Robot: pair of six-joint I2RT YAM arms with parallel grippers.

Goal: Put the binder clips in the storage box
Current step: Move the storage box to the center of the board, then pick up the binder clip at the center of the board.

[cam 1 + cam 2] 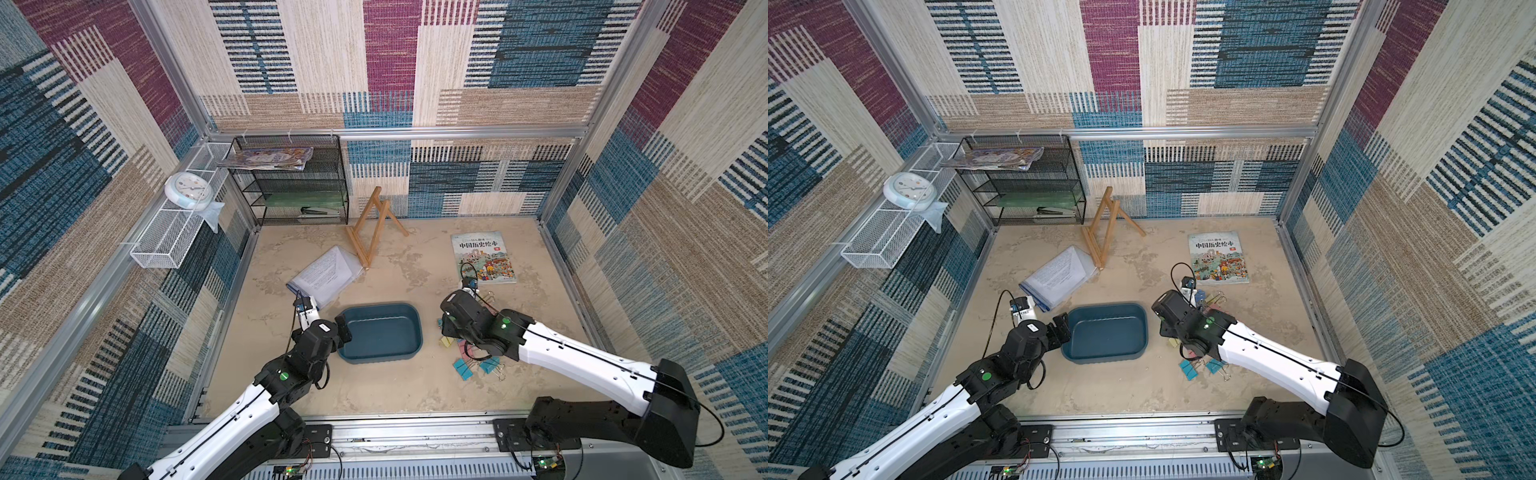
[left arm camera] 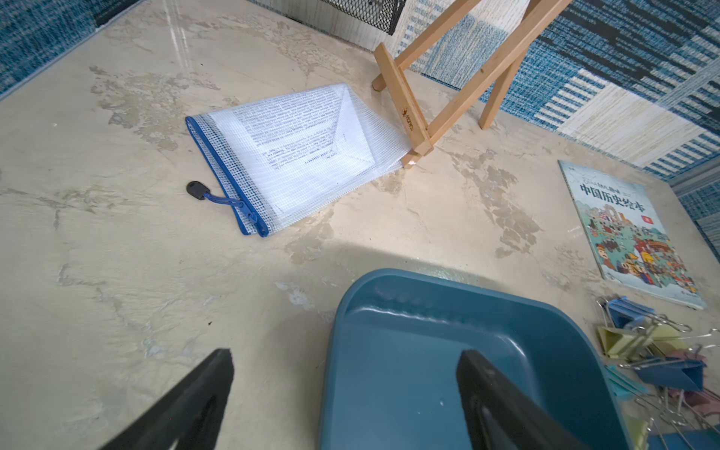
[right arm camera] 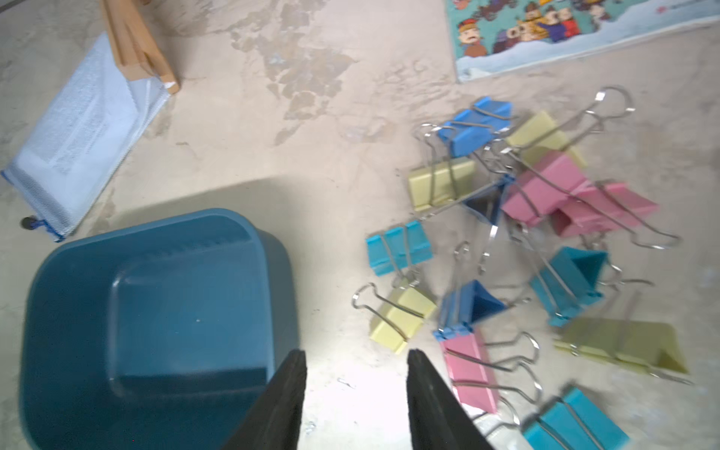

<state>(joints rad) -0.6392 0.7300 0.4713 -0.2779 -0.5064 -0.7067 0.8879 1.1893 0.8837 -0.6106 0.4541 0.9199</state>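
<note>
The storage box [image 1: 382,336] [image 1: 1106,332], a shallow dark teal tray, stands empty at the table's front middle. Several binder clips [image 1: 465,365] [image 1: 1190,368] in pink, yellow, teal and blue lie in a loose pile to its right, partly under my right arm. My left gripper [image 2: 346,362] is open and hovers above the box's left wall [image 2: 331,350]. My right gripper [image 3: 356,366] is open with nothing between its fingers, over bare table between the box [image 3: 156,311] and the clips [image 3: 537,195]. A pink clip [image 3: 471,370] lies just beside one finger.
A picture book [image 1: 484,257] lies behind the clips. A mesh zip pouch with paper [image 1: 322,274] lies behind the box, touching a wooden easel [image 1: 374,232]. A black wire rack [image 1: 291,183] stands at the back left. A white mesh basket [image 1: 166,241] and a clock [image 1: 187,189] hang on the left wall.
</note>
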